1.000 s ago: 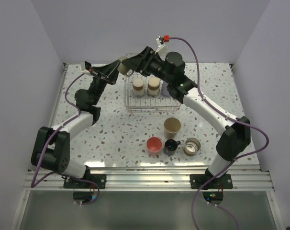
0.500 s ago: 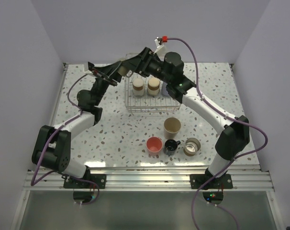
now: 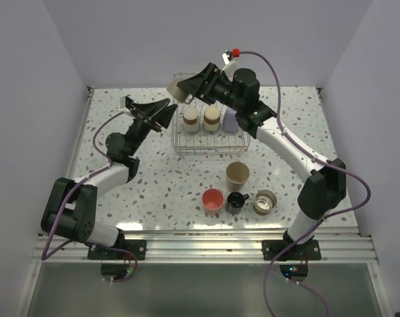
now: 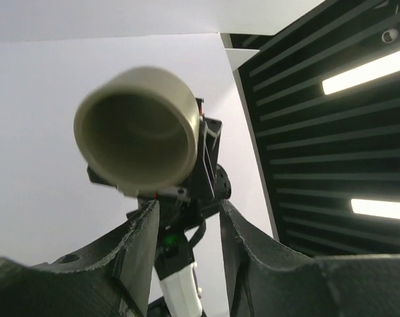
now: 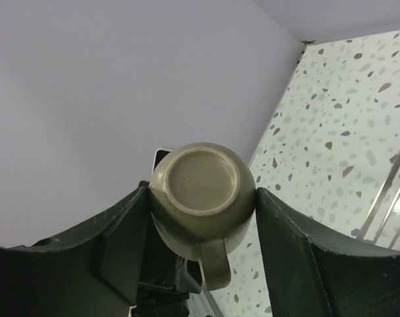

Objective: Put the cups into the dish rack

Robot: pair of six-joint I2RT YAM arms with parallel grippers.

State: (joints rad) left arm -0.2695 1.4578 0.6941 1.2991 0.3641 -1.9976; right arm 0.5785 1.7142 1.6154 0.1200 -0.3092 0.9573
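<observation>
My right gripper (image 3: pixel 183 91) is shut on a beige handled cup (image 5: pixel 201 188), held in the air above the far left corner of the dish rack (image 3: pixel 181 146). In the right wrist view its base faces the camera, its handle points down, and a finger presses each side. My left gripper (image 3: pixel 166 114) stands open just left of the rack, apart from that cup. The left wrist view looks up into the cup's mouth (image 4: pixel 137 129), with nothing between the open fingers (image 4: pixel 142 231). Inside the rack stand two beige cups (image 3: pixel 190 119) (image 3: pixel 212 119) and a lavender cup (image 3: pixel 232 122).
On the table in front of the rack stand a taller tan cup (image 3: pixel 237 176), a coral-pink cup (image 3: pixel 213 199), a small black mug (image 3: pixel 236 201) and a silvery-beige metal cup (image 3: pixel 265 202). Walls close the table on the left, right and far sides.
My left gripper has opened, let go of the beige cup and drawn back down. The right gripper keeps the cup and has moved it slightly to the right.
</observation>
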